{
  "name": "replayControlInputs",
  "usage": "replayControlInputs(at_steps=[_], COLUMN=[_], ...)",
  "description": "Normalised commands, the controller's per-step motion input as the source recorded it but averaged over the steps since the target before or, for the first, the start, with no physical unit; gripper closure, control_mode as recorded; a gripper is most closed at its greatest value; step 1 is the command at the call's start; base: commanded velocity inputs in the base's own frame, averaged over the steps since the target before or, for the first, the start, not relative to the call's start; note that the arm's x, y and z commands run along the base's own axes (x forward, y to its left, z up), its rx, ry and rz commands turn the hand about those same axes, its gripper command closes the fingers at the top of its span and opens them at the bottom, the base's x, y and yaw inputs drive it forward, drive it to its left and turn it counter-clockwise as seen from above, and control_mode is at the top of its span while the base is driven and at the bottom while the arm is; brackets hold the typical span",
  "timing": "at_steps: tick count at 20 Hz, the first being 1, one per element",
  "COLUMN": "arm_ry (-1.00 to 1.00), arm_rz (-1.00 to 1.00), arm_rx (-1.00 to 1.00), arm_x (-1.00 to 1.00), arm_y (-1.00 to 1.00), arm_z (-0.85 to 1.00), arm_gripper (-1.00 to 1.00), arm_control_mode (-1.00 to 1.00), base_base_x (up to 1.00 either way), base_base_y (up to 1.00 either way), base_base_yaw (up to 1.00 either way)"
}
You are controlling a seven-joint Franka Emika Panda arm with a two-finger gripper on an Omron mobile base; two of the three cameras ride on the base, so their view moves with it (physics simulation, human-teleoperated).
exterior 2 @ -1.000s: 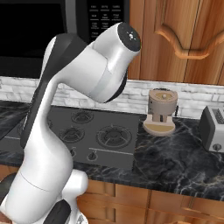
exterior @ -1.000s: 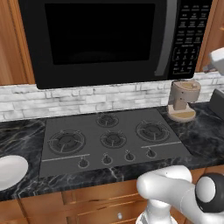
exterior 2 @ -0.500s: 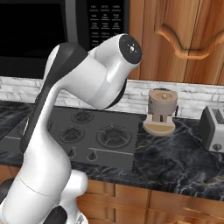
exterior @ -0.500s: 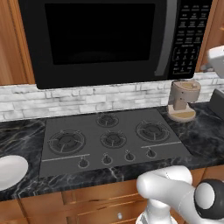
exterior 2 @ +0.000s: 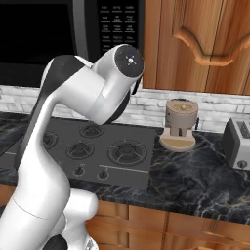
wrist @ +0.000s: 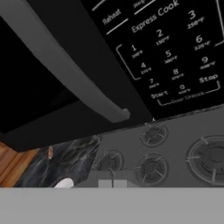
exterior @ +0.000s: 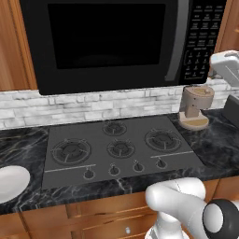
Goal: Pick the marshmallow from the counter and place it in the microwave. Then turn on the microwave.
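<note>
Looking along the hand [wrist: 112,183], I see the microwave [exterior: 121,42] close in front, its door shut and its grey handle [wrist: 65,65] slanting across my view. The keypad [wrist: 175,57] sits just beside the handle, with number keys and the Start and Stop keys readable. The hand's fingers are pressed together and pinch nothing that I can see.

From the left base view, the microwave hangs above the stovetop [exterior: 119,149], dark glass to the left and keypad to the right. A white piece of my arm [exterior: 226,65] shows at the right edge, level with the keypad's lower rows. Below it a brown grinder-like appliance [exterior: 196,107] stands upright on the desk [exterior: 219,144], just right of the stovetop. A white plate [exterior: 10,183] lies on the desk at the far left, cut by the frame edge.

From the right base view, my arm rises in front of the microwave and hides the hand. A toaster [exterior 2: 238,143] stands on the desk at the far right, apart from the brown appliance.

I cannot spot the marshmallow anywhere; with the door shut, I cannot tell whether it is inside.
</note>
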Motion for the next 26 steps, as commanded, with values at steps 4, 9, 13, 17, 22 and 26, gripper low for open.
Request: replayControlInputs(at_steps=[4,9,13,17,22,26], arm_ry=[0.13,0.17,0.14,0.09,0.01,0.0], arm_rz=[-0.08,-0.05,-0.05,-0.04,-0.03,-0.02], arm_rx=[0.04,0.07,0.07,0.07,0.08,0.08], arm_x=[0.26,0.3,0.35,0.35,0.25,0.18], arm_y=[0.0,-0.01,-0.02,-0.06,-0.03,0.0], arm_z=[-0.09,-0.11,-0.14,-0.12,-0.03,-0.03], arm_gripper=[1.0,1.0,1.0,1.0,1.0,1.0], arm_control_mode=[-1.0,-1.0,-1.0,-1.0,-1.0,-1.0], base_base_x=[0.0,0.0,0.0,0.0,0.0,0.0], base_base_y=[0.0,0.0,0.0,0.0,0.0,0.0], base_base_yaw=[0.0,0.0,0.0,0.0,0.0,0.0])
